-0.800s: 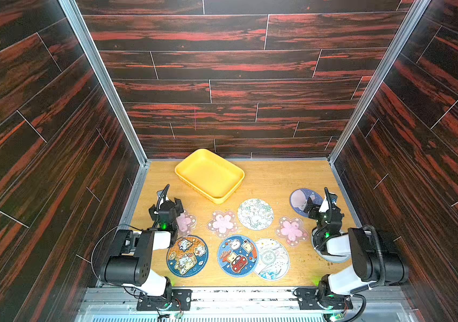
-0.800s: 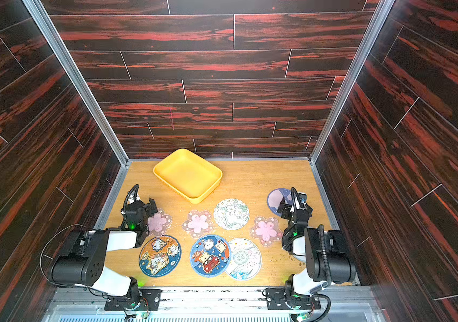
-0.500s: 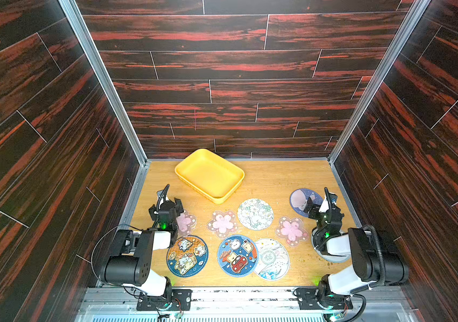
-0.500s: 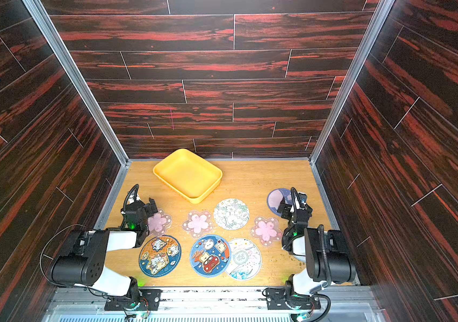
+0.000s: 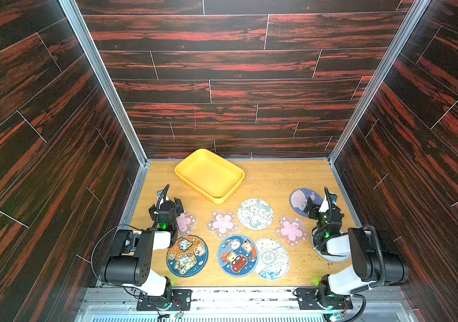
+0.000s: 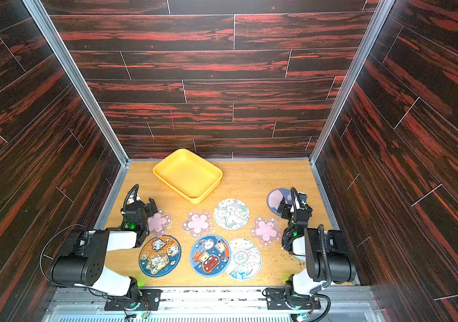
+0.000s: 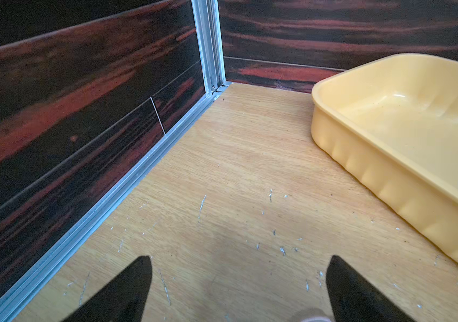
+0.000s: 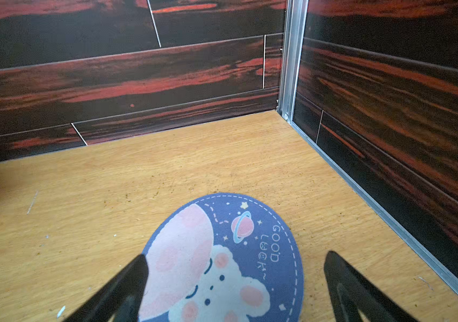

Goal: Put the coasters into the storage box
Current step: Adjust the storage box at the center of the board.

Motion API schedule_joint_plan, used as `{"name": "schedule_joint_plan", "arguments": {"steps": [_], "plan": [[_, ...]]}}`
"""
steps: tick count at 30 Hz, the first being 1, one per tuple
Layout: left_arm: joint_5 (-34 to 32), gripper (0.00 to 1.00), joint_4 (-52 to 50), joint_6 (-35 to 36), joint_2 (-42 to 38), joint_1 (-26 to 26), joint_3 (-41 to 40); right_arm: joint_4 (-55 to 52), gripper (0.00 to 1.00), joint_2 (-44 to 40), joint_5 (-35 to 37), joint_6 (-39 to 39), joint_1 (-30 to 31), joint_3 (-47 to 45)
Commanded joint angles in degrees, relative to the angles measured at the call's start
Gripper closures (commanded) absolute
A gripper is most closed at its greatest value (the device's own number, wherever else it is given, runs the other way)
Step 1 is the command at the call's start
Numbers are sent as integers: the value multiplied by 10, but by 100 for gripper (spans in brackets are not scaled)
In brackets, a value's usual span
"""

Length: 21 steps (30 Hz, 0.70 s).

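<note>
The yellow storage box (image 5: 209, 174) lies empty at the back, left of centre, and its wall (image 7: 389, 178) shows in the left wrist view. Several coasters lie flat in front of it: three pink blossoms (image 5: 223, 223), a floral disc (image 5: 255, 214), two cartoon discs (image 5: 187, 256) and a wave disc (image 5: 273, 258). My left gripper (image 5: 170, 200) (image 7: 239, 258) is open over bare wood, beside the leftmost blossom (image 5: 186, 221). My right gripper (image 5: 319, 199) (image 8: 236, 254) is open, well above the purple moon coaster (image 8: 222, 259), one finger above its edge.
Dark wood-look walls close in the wooden floor (image 5: 278, 178) on three sides, with aluminium rails (image 7: 127, 189) along their base. Both arm bases stand at the front corners. The wave disc is tucked partly under the blue cartoon disc (image 5: 237, 255).
</note>
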Motion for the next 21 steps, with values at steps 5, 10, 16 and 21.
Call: {"name": "schedule_joint_plan", "arguments": {"steps": [5,10,16,21], "plan": [[2,0,7,1,2,4,2,17,1,13,4,-4,2,8],[3,0,7,1,2,4,3,16,1,13,4,-4,2,8],[3,3,16,4,-2,4,-2,5,2,2,15,-6,7,10],[39,4,-153,18,-55,3,63,-199,1,-68,41,-42,47,88]]}}
